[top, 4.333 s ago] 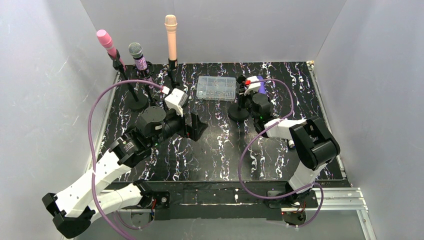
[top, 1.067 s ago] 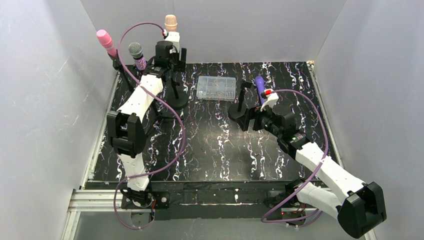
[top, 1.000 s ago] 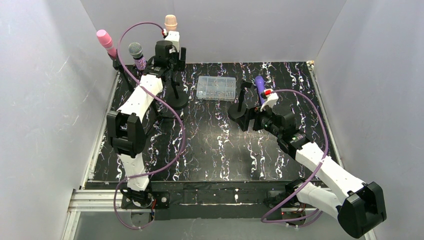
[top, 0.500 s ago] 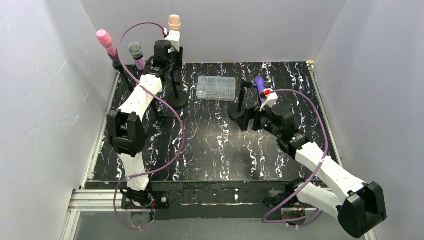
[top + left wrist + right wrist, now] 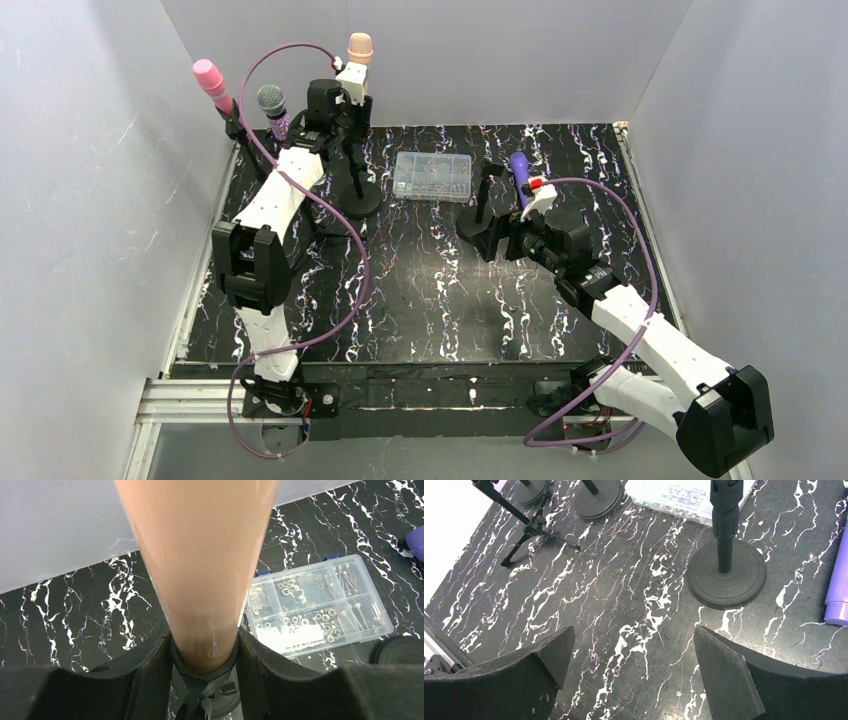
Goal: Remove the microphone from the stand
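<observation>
A peach microphone (image 5: 359,48) stands at the back of the table, leaning slightly right. My left gripper (image 5: 345,105) is shut on its lower body. In the left wrist view the microphone (image 5: 200,570) fills the middle, black fingers (image 5: 150,680) press both sides, and its lower end sits in the black clip (image 5: 202,672) of the stand (image 5: 358,198). My right gripper (image 5: 497,240) is open well above the table with nothing between its fingers (image 5: 724,680).
A pink microphone (image 5: 212,80) and a grey-headed one (image 5: 272,105) stand on stands at the back left. A clear parts box (image 5: 433,177) lies mid-back. An empty stand (image 5: 726,565) and a purple microphone (image 5: 838,595) lying flat are near my right gripper.
My left gripper closed on the peach microphone, and the microphone's head has moved a little to the right. The right arm has moved up and sideways, and its gripper has opened.
</observation>
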Controlling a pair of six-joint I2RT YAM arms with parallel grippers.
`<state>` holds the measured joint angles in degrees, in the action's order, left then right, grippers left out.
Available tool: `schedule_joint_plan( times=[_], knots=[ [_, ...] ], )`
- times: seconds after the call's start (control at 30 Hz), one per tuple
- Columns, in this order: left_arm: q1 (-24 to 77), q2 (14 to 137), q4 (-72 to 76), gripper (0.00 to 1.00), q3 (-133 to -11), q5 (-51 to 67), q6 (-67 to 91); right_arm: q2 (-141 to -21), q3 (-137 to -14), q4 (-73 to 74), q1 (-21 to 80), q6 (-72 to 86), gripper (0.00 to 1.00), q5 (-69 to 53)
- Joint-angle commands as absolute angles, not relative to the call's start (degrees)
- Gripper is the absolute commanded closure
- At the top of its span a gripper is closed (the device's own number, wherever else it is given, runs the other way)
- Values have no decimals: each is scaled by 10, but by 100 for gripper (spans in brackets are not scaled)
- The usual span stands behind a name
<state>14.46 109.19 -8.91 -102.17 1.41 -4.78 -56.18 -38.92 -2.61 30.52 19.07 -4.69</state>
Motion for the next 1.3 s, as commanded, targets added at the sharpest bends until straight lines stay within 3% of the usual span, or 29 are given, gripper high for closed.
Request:
schedule_joint_plan(
  times=[0.0, 0.83, 1.27],
  knots=[
    [156, 1041, -108, 100, -1053, 46, -55, -548, -418, -28, 309, 182, 2, -48],
    [226, 949, -214, 100, -1078, 22, -99, -515, -451, -1, 309, 189, 2, -41],
    [328, 796, -228, 100, -926, 80, -57, -508, -511, 66, 309, 229, 2, -12]
  ],
)
